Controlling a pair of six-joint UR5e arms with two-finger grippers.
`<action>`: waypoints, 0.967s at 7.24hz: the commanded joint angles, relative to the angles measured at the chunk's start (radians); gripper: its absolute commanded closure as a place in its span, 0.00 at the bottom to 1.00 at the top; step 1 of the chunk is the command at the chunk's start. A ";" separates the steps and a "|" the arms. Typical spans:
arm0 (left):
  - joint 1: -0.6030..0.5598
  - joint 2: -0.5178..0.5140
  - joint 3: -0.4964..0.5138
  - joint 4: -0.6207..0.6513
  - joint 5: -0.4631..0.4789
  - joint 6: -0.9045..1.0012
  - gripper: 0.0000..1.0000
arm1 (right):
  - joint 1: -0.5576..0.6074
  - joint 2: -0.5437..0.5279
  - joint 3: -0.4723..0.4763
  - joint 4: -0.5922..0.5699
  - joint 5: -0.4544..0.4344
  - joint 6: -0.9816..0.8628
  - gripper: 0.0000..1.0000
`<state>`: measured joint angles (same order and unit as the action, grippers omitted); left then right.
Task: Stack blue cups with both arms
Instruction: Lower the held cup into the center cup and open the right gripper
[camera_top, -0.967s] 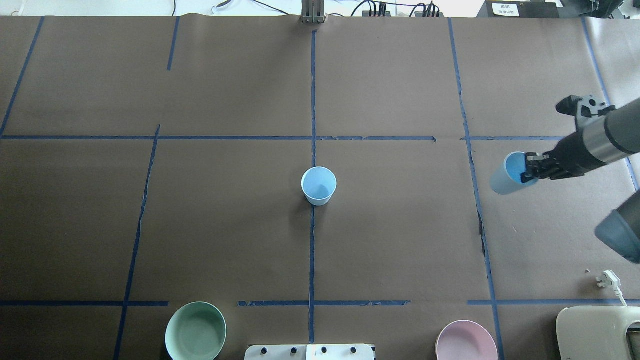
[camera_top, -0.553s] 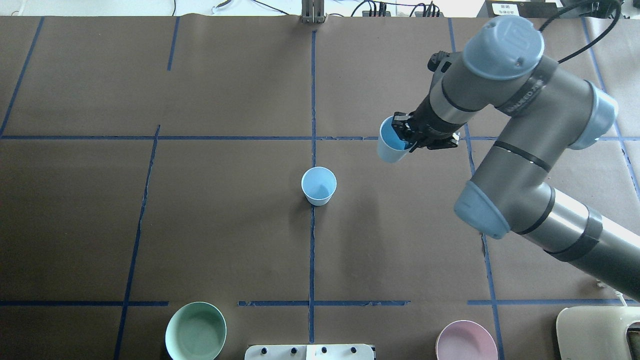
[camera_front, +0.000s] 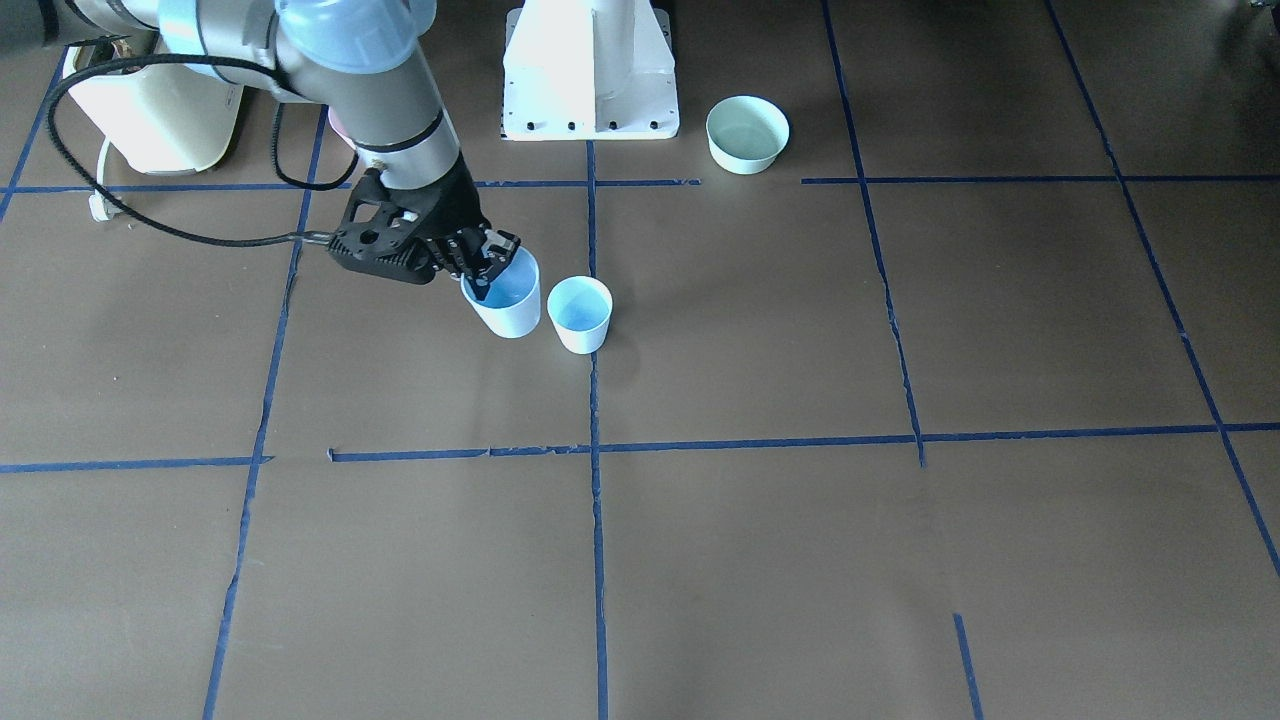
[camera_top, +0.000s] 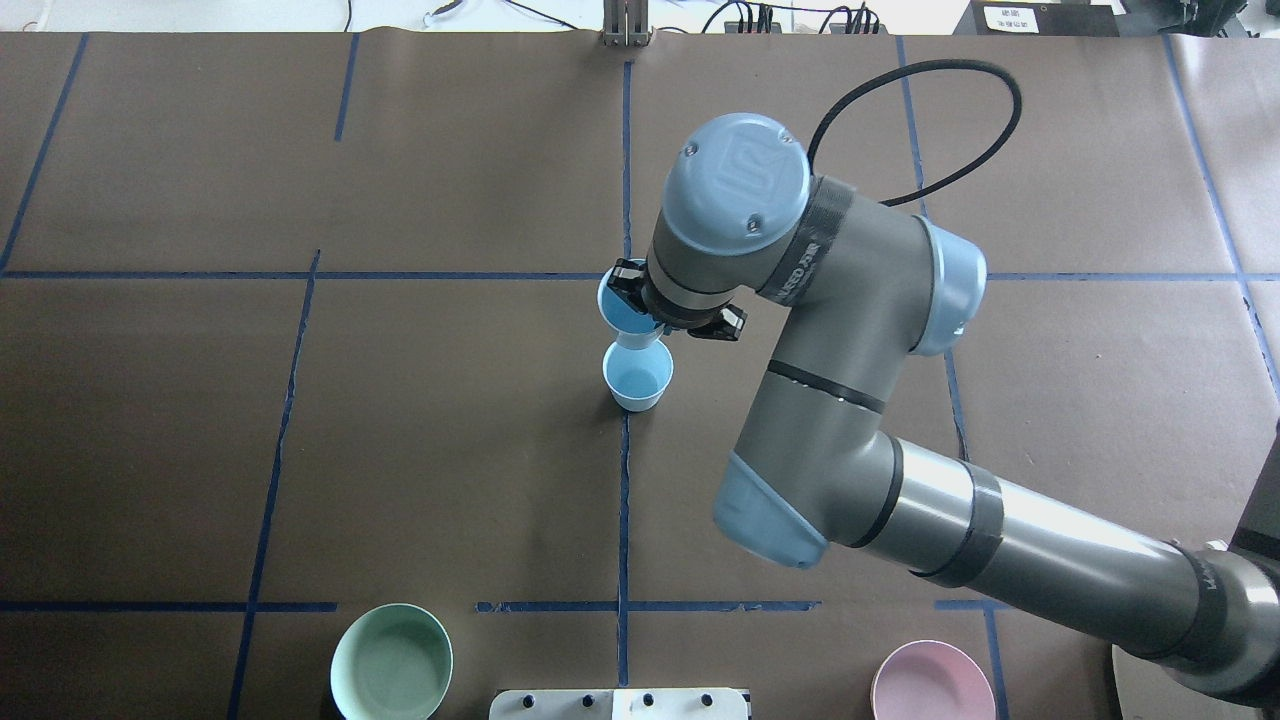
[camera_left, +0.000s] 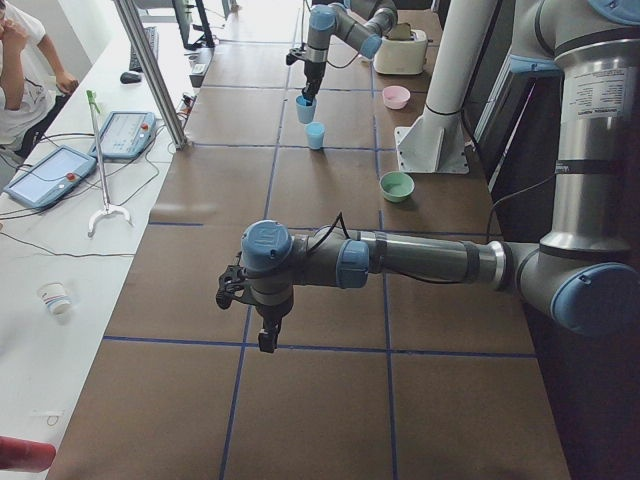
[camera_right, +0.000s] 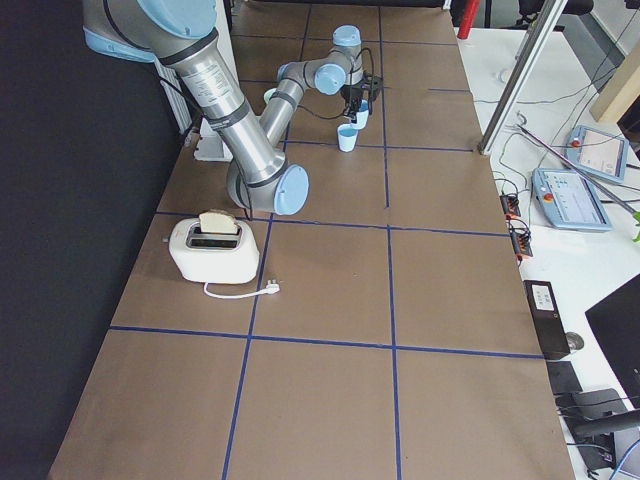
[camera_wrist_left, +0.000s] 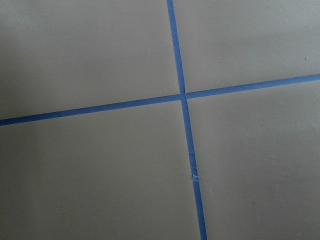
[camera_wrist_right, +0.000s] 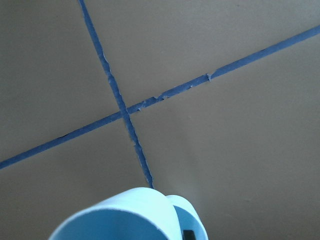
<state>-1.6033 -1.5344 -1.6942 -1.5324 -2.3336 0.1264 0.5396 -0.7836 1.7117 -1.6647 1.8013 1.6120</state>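
One blue cup (camera_top: 638, 378) stands upright on the centre tape line, also seen in the front view (camera_front: 580, 314). My right gripper (camera_front: 484, 270) is shut on the rim of the second blue cup (camera_front: 506, 298) and holds it upright just beside the standing one. From overhead the held cup (camera_top: 620, 312) sits just beyond the standing cup and overlaps its far rim. Its rim fills the bottom of the right wrist view (camera_wrist_right: 120, 215). My left gripper (camera_left: 267, 337) shows only in the exterior left view, high over bare table far from the cups. I cannot tell whether it is open or shut.
A mint-green bowl (camera_top: 391, 662) and a pink bowl (camera_top: 932, 682) sit near the robot's edge, either side of the white pedestal (camera_front: 590, 70). A toaster (camera_right: 212, 248) stands on the robot's right side. The right arm's elbow (camera_top: 770, 510) hangs over the table right of centre.
My right arm has swung in from the table's right edge to the centre, carrying its cup up to the standing cup. The standing cup has not moved.
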 joint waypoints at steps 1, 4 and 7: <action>0.002 0.000 0.001 0.000 -0.003 -0.005 0.00 | -0.038 0.001 -0.024 -0.003 -0.046 0.025 1.00; 0.002 0.005 0.001 0.000 -0.003 -0.004 0.00 | -0.039 -0.016 -0.001 -0.019 -0.037 0.023 1.00; 0.002 0.005 0.001 0.000 -0.003 -0.004 0.00 | -0.058 -0.028 -0.001 -0.021 -0.034 0.023 0.83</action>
<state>-1.6011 -1.5295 -1.6935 -1.5324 -2.3362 0.1227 0.4884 -0.8050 1.7097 -1.6861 1.7651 1.6352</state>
